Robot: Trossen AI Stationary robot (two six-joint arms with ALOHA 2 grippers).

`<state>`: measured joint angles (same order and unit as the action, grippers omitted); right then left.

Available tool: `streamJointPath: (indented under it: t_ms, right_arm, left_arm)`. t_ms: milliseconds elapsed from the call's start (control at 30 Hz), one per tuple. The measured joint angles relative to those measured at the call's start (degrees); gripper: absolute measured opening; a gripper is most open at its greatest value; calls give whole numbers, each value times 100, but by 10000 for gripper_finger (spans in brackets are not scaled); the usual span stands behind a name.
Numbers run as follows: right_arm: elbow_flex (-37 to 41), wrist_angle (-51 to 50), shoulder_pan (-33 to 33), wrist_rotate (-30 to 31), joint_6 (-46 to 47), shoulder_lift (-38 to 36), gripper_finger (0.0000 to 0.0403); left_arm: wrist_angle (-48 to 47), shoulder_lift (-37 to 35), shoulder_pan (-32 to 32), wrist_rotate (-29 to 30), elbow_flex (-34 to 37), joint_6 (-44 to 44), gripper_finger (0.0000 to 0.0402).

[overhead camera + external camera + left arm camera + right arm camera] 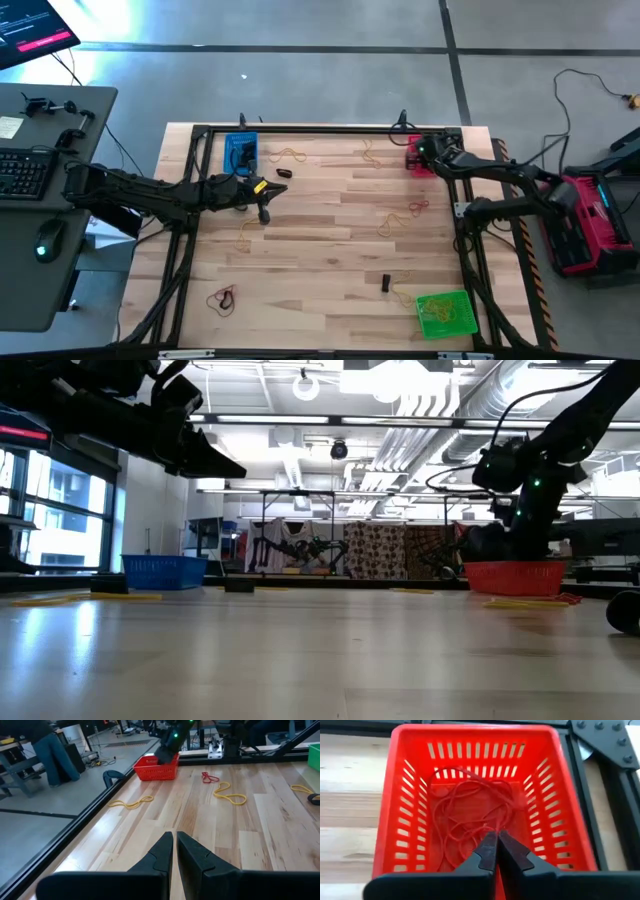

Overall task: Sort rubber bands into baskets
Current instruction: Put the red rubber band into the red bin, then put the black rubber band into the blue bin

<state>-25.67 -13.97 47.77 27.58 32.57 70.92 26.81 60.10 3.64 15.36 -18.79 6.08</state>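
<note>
The red basket (480, 795) sits at the far right corner of the table (330, 250), and a tangle of red rubber bands (470, 825) lies on its floor. The right tool (496, 851) hangs over this basket with its tips pressed together. The tips are very close to the red loops, and I cannot tell if a strand is caught between them. If one is caught, the band may ride back up out of the basket when the arm lifts. The basket is light, so a snagged loop may also tug or tip it.

Many bands wait on the table. A yellow band (131, 803) lies near the far edge, another yellow band (230, 796) and a red band (210, 777) lie near the middle, and one more red band (222, 298) lies near the front left. The thin loops lie flat on the wood, so a tool may close and miss them, or grab two colours that touch.

The blue basket (242, 152) is at the far left, and the green basket (446, 314) is at the front right.

The left tool (175, 851) hovers over the table beside the blue basket, tips nearly pressed together, holding nothing I can see. It needs to spread before it can pick anything up.
</note>
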Motion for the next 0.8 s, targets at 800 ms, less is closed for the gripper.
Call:
streamJointPath:
  t_ms: [800]
  right_arm:
    - [-48, -11, 323, -689, 56, 88, 121]
  left_arm:
    - [3, 0, 0, -3, 0, -44, 14]
